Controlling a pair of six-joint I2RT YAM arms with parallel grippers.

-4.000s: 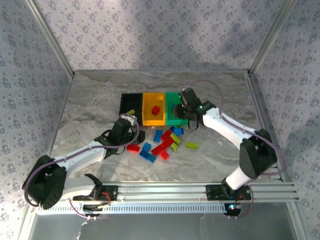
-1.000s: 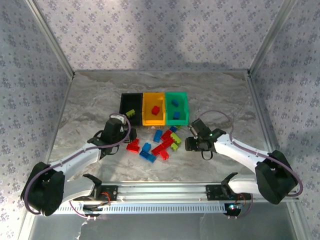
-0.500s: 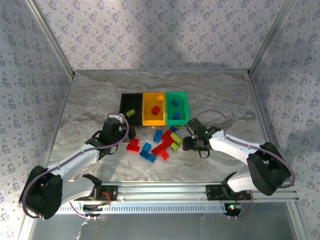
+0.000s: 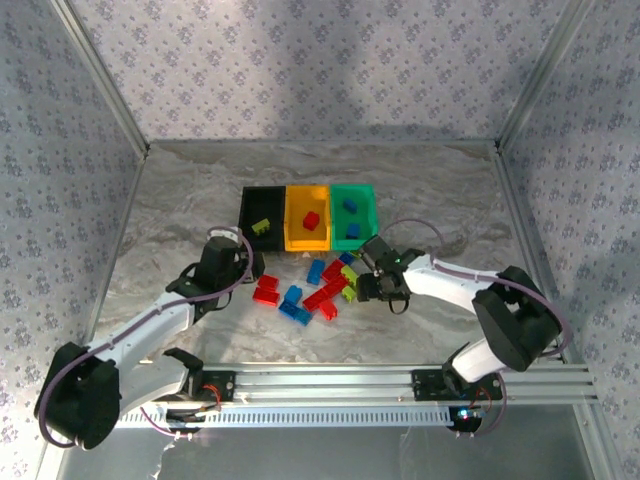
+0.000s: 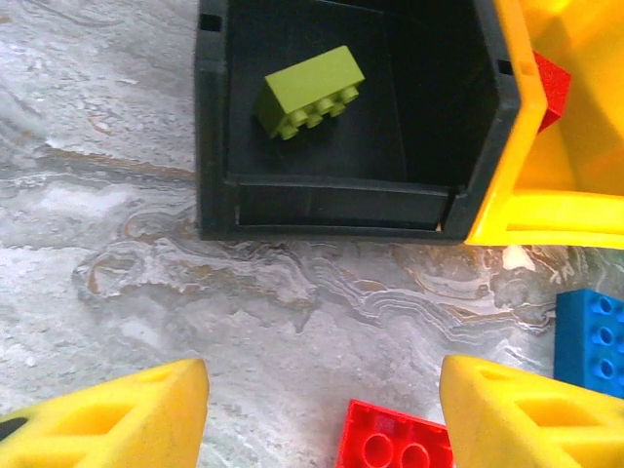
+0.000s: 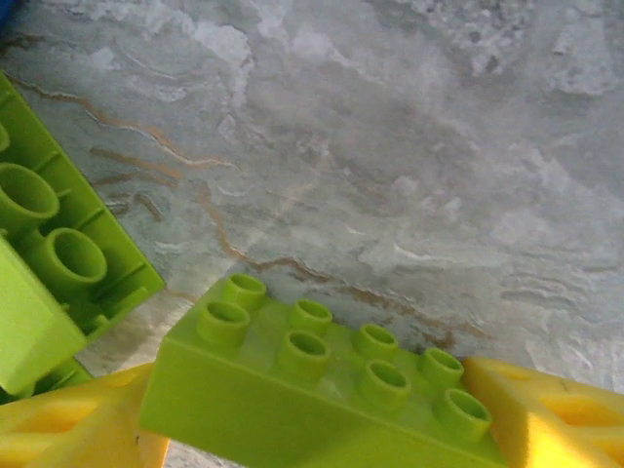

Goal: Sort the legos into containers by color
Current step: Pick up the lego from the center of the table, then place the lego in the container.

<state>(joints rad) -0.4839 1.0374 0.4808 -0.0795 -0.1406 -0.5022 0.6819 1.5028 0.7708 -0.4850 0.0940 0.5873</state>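
Note:
The black bin [image 4: 262, 208] holds one lime brick [image 5: 310, 93]. Beside it, the yellow bin [image 4: 308, 222] has a red brick [image 4: 311, 220] in it, and the green bin [image 4: 353, 218] holds blue bricks. Red, blue and lime legos lie heaped [image 4: 320, 287] in front of the bins. At the heap's left edge my left gripper [image 4: 248, 272] is open, its yellow fingers [image 5: 107, 419] wide apart on either side of a red brick [image 5: 398, 441]. At the heap's right edge my right gripper [image 4: 360, 287] is shut on a lime brick [image 6: 322, 385], held by its ends.
A blue brick [image 5: 590, 336] lies just right of my left gripper's right finger. An upside-down lime brick [image 6: 54, 244] sits left of the held one. Bare marble table [image 4: 170, 220] stretches left and right of the heap. Patterned walls [image 4: 300, 70] enclose the area.
My right arm left the green bin, came down on the lone lime brick right of the heap, closed on it and carried it left. My left gripper drew back slightly to the left.

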